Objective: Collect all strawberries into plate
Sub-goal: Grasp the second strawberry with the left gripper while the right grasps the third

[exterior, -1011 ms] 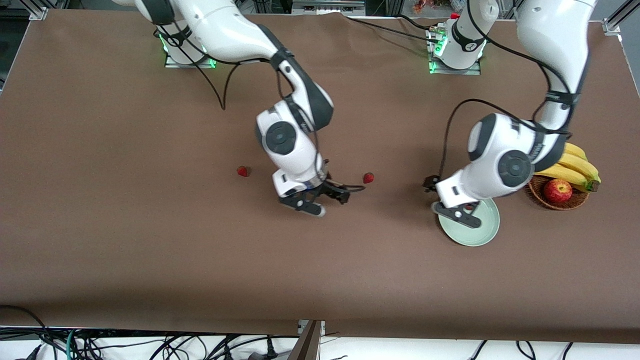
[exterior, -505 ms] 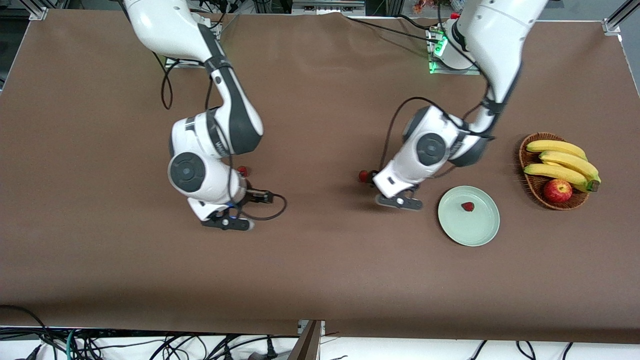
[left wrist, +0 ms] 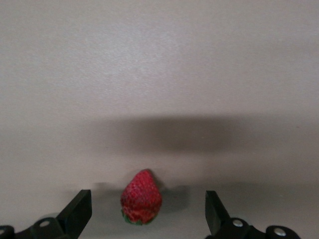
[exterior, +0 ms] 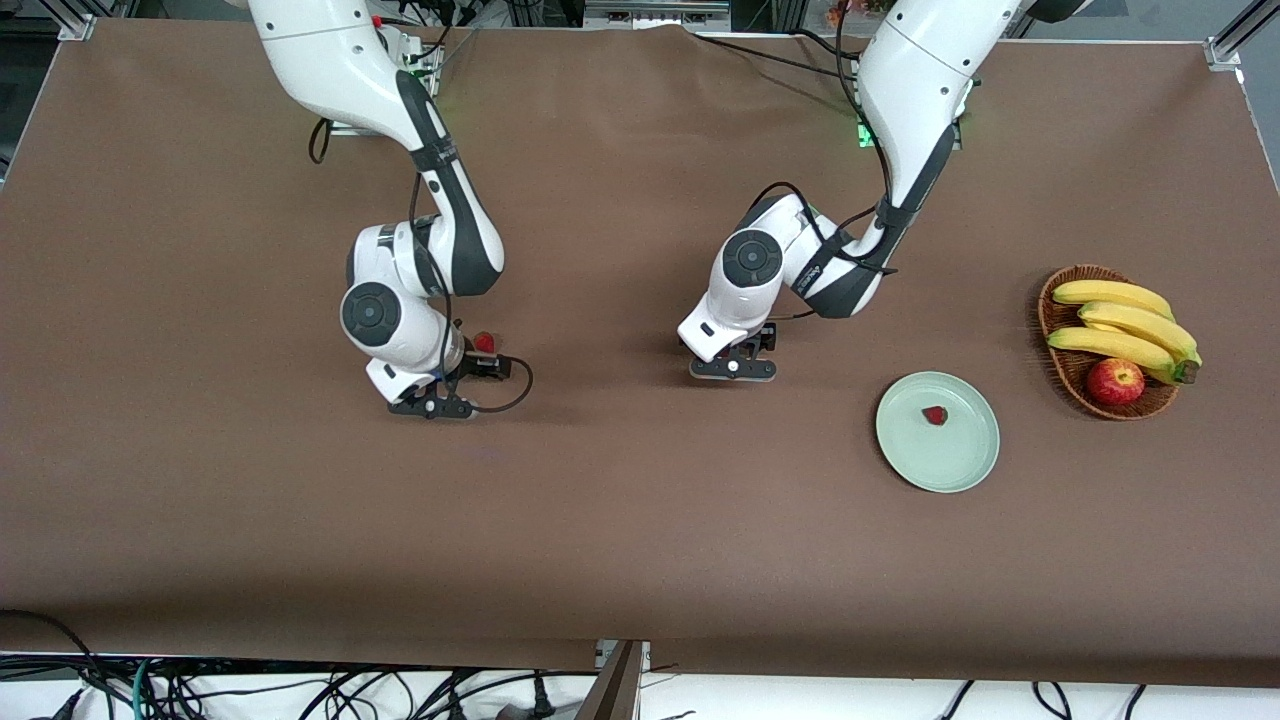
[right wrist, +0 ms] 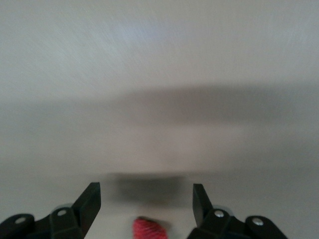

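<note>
Now each spread gripper, left gripper (left wrist: 144, 214) and right gripper (right wrist: 144, 206), straddles a strawberry.

Both arms reach out from their bases, wrists bent down toward the table. Left gripper (left wrist: 145, 211) low, fingers spread wide (tips visible in the left wrist view). Right gripper (right wrist: 145, 204) low, fingers likewise apart.

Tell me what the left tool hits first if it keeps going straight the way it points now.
Most likely the strawberry on the table: the left tool is open and pointing down at it, with the berry between its fingers. Nothing else shows in that line, though how high it hangs is unclear.
</note>
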Available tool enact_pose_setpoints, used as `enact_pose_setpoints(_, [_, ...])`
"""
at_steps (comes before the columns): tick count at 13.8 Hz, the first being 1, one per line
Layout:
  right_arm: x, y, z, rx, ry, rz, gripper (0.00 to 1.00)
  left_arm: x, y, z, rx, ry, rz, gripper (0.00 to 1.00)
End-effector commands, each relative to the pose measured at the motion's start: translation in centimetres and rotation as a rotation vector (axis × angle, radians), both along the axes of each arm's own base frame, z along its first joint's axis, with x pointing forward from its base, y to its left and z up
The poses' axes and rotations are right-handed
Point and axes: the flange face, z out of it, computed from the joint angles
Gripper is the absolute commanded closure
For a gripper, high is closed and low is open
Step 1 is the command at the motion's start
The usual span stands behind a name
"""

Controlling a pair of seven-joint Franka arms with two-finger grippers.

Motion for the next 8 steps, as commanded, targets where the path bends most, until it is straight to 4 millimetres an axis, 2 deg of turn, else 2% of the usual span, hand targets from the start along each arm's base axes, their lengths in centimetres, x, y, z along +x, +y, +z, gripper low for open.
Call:
enact_pose_setpoints(1, [-2.1, 0.1, 0.4, 0.022, 0.001, 0.008, 0.19, -0.1, 0.3, -0.2, 0.020, -0.017, -0.002, 0.47])
enact_pose_setpoints(2, [-2.6, 0.8, 0.2, 0.028, 0.010, 0.015, 0.19, -0.1, 0.3, -0.2, 0.020, -0.016, -0.002, 0.73])
enact_pose_setpoints(3, [-3.0, 1.0, 0.1, 0.028, 0.018, 0.015, 0.19, 0.0, 0.4, -0.1, 0.020, -0.017, 0.000, 0.86])
enact_pose_setpoints(6, [-3.5, 0.8, 0.5, 0.034, 0.025, 0.013, 0.20, 0.4, 1.1, 0.5, 0.034, -0.009, 0.000, 0.93])
enact_pose_setpoints(8, [-3.9, 0.5, 0.6, 0.034, 0.030, 0.013, 0.25, 2.0, 2.6, 2.8, 0.065, 0.005, 0.021, 0.95])
